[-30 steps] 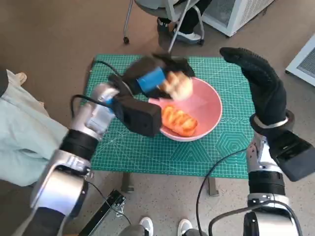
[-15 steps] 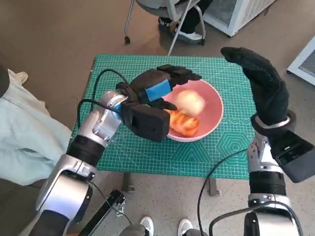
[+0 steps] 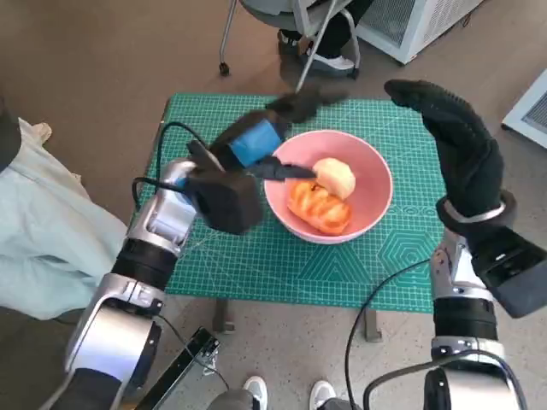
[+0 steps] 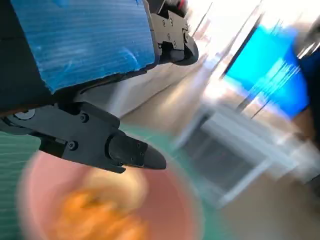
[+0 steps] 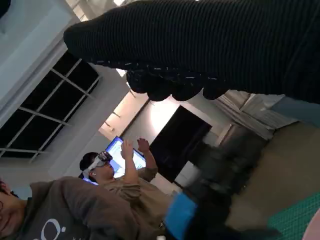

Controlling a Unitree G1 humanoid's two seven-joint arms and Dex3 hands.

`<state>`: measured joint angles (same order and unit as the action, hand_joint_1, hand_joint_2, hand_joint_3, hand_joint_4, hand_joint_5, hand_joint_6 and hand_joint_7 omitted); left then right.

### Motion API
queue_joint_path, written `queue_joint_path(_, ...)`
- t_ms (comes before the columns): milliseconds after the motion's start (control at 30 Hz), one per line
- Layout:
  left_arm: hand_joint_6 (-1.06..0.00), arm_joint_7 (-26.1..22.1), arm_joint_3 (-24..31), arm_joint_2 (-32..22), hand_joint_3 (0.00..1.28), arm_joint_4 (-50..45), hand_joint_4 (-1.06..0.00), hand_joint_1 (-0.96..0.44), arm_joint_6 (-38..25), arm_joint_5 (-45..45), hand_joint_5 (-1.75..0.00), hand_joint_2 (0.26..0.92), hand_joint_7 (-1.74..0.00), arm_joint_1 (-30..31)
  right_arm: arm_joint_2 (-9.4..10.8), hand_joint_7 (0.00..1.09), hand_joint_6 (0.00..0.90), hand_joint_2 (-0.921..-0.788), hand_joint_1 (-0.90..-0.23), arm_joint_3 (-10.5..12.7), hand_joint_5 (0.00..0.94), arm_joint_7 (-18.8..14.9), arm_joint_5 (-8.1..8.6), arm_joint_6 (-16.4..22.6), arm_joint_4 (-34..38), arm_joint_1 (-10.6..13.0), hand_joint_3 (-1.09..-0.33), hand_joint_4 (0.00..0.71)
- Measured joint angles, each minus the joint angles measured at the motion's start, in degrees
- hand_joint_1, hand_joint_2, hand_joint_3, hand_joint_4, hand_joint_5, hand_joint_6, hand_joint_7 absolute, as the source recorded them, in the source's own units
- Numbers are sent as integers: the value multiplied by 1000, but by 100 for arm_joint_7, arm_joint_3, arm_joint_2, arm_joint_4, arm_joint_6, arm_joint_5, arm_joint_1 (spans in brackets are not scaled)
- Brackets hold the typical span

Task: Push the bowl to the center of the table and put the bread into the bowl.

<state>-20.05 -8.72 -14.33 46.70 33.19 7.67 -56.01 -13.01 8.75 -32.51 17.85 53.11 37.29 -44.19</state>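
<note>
Holding nothing, your left robot hand [image 3: 256,141] spread wide upper-centre beside the bowl [image 3: 369,205]; bread [image 3: 320,207] lay inside; right robot hand [image 3: 457,145] open.

One pink bowl [image 3: 367,213] holds two breads, one pale roll [image 3: 335,177] and one orange loaf [image 3: 318,207]

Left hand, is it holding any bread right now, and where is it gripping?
Nothing is held: the left hand is empty, and both breads lie in the bowl.

brown floor [image 3: 102,60], chair legs [image 3: 224,43], dark windows [image 5: 55,100]
</note>
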Motion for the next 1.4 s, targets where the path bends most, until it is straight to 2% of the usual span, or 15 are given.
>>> queue_joint_path(233,-307,94,652,260,107,-343,-402,-386,235,-864,-127,921,-430,368,24,820,5,-921,-649,0,3,109,-2,-148,-178,8,-746,304)
queue_joint_path(467,-110,222,983,626,154,-1417,-375,-314,279,-1510,-167,921,-747,1134,68,822,11,-921,-642,0,5,323,-24,-315,-383,16,-749,310)
queue_joint_path(567,-77,273,1044,708,166,-1831,-348,-300,234,-1605,-185,921,-805,1373,113,823,14,-921,-630,-6,8,447,-52,-398,-477,17,-751,317)
queue_joint_path(800,-53,324,1167,724,192,-2411,-315,-306,111,-1687,-202,921,-824,1693,221,823,19,-921,-617,-36,10,730,-253,-532,-687,21,-757,321)
queue_joint_path(1067,-64,307,1203,589,200,-2609,-294,-319,48,-1664,-212,921,-770,1940,286,826,15,-921,-613,-90,8,940,-450,-590,-790,21,-773,320)
queue_joint_path(1400,-77,404,1192,556,222,-2796,-287,-331,-14,-1494,-218,921,-747,1996,303,830,9,-921,-617,-169,5,1020,-503,-636,-810,15,-773,316)
